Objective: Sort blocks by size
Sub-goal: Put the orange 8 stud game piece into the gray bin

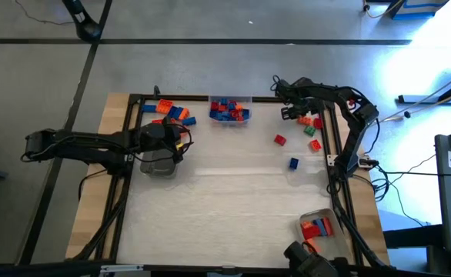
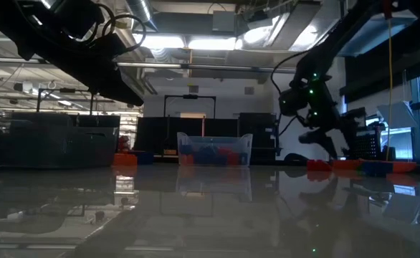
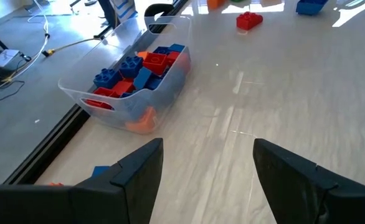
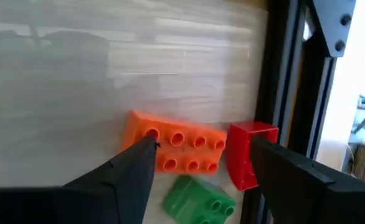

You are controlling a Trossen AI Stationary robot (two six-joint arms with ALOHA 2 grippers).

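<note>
Blocks [image 4: 182, 165] just beyond right tool [image 4: 201, 158]

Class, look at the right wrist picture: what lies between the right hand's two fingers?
In the right wrist view, the open right hand frames a long orange block, with a green block beside it and a red block by one finger.

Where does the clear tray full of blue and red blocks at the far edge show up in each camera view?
High view: clear tray at the far edge, middle.
Low view: centre, at the table's far edge.
Left wrist view: ahead of the open left gripper, holding blue and red blocks.
Right wrist view: not in it.
Shared landmark: the white tabletop.
</note>
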